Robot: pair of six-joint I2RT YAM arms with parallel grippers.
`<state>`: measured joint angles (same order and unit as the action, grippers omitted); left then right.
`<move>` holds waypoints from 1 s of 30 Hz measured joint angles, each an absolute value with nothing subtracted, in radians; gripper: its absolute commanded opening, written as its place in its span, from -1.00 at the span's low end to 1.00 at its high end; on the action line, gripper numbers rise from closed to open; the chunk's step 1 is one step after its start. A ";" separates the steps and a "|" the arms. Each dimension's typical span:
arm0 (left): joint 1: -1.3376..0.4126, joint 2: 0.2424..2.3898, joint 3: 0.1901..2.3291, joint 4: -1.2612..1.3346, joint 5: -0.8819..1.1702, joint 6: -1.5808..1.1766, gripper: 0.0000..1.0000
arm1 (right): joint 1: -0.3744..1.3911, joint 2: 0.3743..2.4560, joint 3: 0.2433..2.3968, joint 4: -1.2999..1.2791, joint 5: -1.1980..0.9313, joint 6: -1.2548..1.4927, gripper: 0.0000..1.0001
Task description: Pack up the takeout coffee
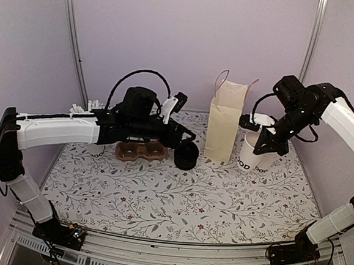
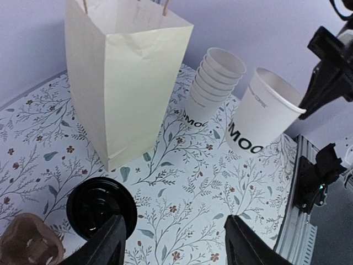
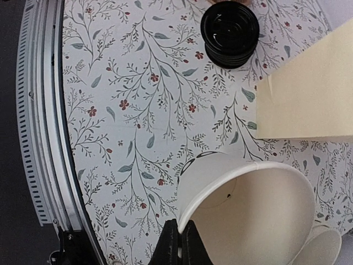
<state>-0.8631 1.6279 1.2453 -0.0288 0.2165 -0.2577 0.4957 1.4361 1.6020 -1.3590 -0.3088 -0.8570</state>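
Left arm's base [image 1: 65,234] and right arm's base [image 1: 296,255] bolted at the near rail of the floral table [image 1: 159,198]; left arm reaches across toward mid-table. Far left at the back edge, white stir sticks [image 1: 84,107] show behind that arm; next, a brown cup carrier [image 1: 140,150] lying flat, partly hidden by the arm; just right of it, a stack of black lids [image 1: 187,156]. Left gripper [image 2: 175,245] hangs over the lids, jaws parted about halfway, nothing held; the lids sit by one finger, not squarely in the gap. Right of centre, a cream paper bag [image 1: 223,127], upright, mouth open. Beyond it, a stack of cups [image 2: 212,83], lidless and lettered; beside these the takeout coffee cup [image 1: 250,157], white, dark lettering near its base, lidless, just right of the bag. Right gripper [image 3: 179,234] pinched tight on its rim.
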 measured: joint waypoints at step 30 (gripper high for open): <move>-0.797 1.529 1.126 -0.234 0.015 -0.262 0.36 | 1.038 1.711 1.355 -0.844 -0.296 -0.837 -0.44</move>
<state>-0.7967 1.5288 1.1263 -0.2340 0.0147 -0.2615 1.0378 1.7107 1.3552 -0.8436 -0.2958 -0.8368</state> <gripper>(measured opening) 0.683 0.123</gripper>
